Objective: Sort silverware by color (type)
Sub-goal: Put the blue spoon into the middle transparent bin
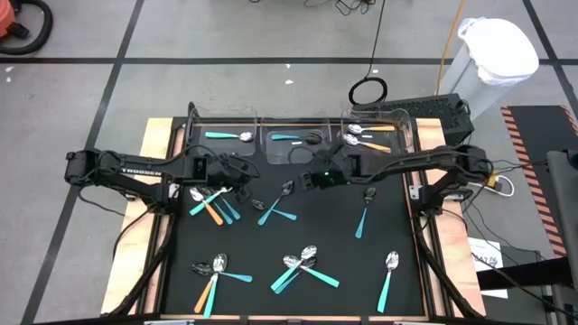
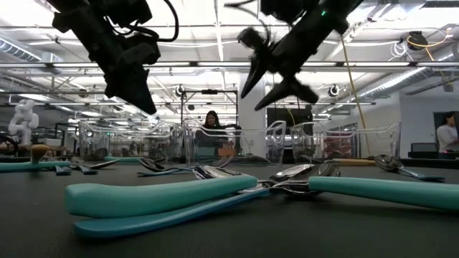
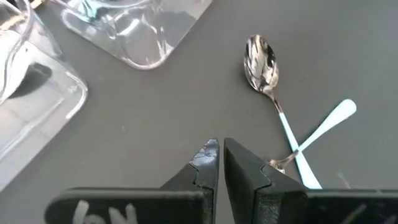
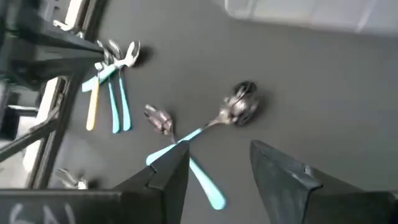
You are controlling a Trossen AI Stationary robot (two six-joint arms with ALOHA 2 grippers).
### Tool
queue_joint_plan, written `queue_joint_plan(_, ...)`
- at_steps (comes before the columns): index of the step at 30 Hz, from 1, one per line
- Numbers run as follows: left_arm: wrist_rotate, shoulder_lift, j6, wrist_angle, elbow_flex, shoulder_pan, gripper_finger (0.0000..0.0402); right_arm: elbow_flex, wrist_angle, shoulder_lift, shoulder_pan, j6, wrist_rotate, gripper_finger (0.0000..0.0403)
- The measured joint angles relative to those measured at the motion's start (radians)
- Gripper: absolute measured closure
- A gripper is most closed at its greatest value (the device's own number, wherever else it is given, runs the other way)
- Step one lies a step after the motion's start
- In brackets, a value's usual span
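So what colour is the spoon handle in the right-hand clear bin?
Orange handle, clearest in the high view.

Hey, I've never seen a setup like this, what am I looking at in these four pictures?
Two robot arms work over a black table. One picture looks down from above, one looks level across the tabletop, and two come from cameras on the arms' wrists. Small spoons with teal, blue or orange handles lie scattered; a few already sit in clear bins at the back. The left pincer is shut and empty. The right pincer is open, holding nothing, above a crossed pair of spoons.
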Motion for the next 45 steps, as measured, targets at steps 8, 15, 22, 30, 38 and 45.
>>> queue_joint_plan(8,0.05,0.0,-0.005,-0.005,0.0,0.0,0.0375,0.176,0.035,0.253,0.035,0.017,-0.102,0.0239)
queue_joint_plan(15,0.124,0.0,-0.005,-0.041,0.0,-0.002,0.0375,0.421,-0.219,0.416,0.064,-0.02,-0.031,0.0239)
queue_joint_plan(22,0.132,0.0,-0.005,-0.196,0.0,-0.032,0.0375,0.462,-0.402,0.434,0.057,-0.078,0.089,0.0239)
queue_joint_plan(30,0.132,0.0,-0.008,-0.202,0.0,-0.085,0.0375,0.461,-0.404,0.468,-0.007,-0.166,0.099,0.0239)
queue_joint_plan(38,0.114,0.0,-0.03,-0.205,0.0,-0.103,0.0375,0.46,-0.384,0.496,-0.061,-0.202,0.03,0.0246)
queue_joint_plan(45,0.103,0.0,-0.031,-0.205,0.0,-0.103,0.0375,0.461,-0.362,0.503,-0.065,-0.283,-0.067,0.0329)
